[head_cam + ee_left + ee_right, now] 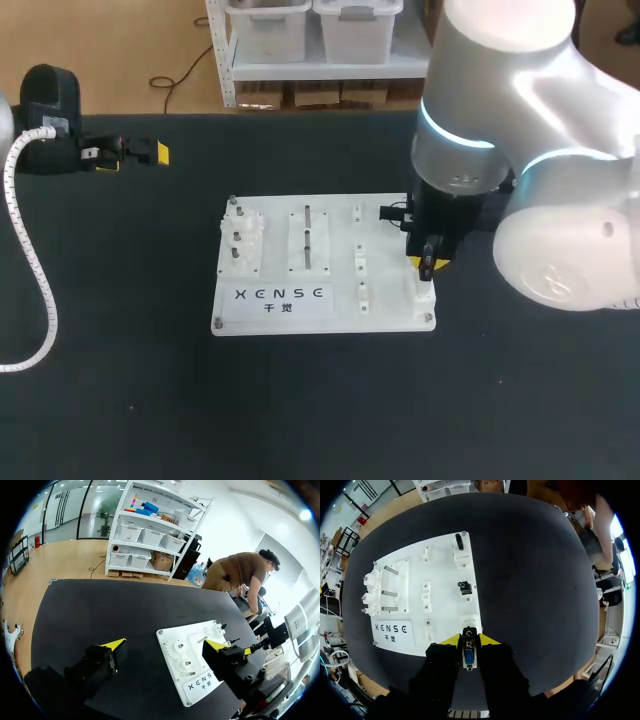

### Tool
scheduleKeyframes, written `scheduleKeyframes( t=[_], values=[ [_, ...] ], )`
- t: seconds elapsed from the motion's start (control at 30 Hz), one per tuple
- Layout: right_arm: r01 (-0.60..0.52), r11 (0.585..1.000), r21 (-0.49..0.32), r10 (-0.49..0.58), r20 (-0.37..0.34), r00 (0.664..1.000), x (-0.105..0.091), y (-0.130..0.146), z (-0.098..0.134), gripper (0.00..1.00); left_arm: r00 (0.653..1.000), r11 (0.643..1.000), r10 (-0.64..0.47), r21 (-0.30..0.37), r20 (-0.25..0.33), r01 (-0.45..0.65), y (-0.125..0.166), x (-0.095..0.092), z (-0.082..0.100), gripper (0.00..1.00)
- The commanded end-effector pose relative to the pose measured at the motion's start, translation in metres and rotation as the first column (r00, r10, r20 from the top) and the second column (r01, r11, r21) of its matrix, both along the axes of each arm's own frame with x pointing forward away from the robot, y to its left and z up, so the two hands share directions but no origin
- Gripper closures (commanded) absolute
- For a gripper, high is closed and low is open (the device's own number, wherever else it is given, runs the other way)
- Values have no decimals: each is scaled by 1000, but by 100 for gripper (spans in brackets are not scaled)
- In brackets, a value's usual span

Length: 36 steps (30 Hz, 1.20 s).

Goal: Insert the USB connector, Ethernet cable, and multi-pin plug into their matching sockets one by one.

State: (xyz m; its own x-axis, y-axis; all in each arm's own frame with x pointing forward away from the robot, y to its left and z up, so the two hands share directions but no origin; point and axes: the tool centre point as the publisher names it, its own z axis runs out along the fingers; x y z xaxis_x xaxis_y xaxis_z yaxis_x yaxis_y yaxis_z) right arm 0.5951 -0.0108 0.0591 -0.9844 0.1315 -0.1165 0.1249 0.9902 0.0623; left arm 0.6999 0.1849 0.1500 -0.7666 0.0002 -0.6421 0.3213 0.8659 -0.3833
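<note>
Matt plastic and dull black, with glints of metal.
The white rectangular plastic board [320, 300] looks smooth and matt, and its thin upright pins [307, 240] are bare metal. The black table surface [300, 420] is matt. The small blue-faced multi-pin plug [468, 657] has a shiny metal shell. The right arm's pale casing [560, 230] is glossy.

board [320, 300] on table [300, 400], centre | multi-pin plug [469, 657] in right end effector [428, 265], over board's right-front corner | left end effector [135, 155] rear-left

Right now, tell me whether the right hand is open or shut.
Shut: the right hand clamps the plug between both yellow fingertips.
</note>
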Motion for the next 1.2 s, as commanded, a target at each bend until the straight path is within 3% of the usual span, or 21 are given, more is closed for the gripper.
scheduleKeyframes(
  t=[0.03, 1.2],
  values=[
    [-2, 1000, -3, 2, -3, 1000, 0, 3, -5, 100, 1000, 1000, 0, 0, 0, 0, 0, 0, 0, 0],
    [-9, 1000, -7, 9, -7, 1000, 2, -1, -7, 100, 1000, 1000, 0, 0, 0, 0, 0, 0, 0, 0]
  ],
)
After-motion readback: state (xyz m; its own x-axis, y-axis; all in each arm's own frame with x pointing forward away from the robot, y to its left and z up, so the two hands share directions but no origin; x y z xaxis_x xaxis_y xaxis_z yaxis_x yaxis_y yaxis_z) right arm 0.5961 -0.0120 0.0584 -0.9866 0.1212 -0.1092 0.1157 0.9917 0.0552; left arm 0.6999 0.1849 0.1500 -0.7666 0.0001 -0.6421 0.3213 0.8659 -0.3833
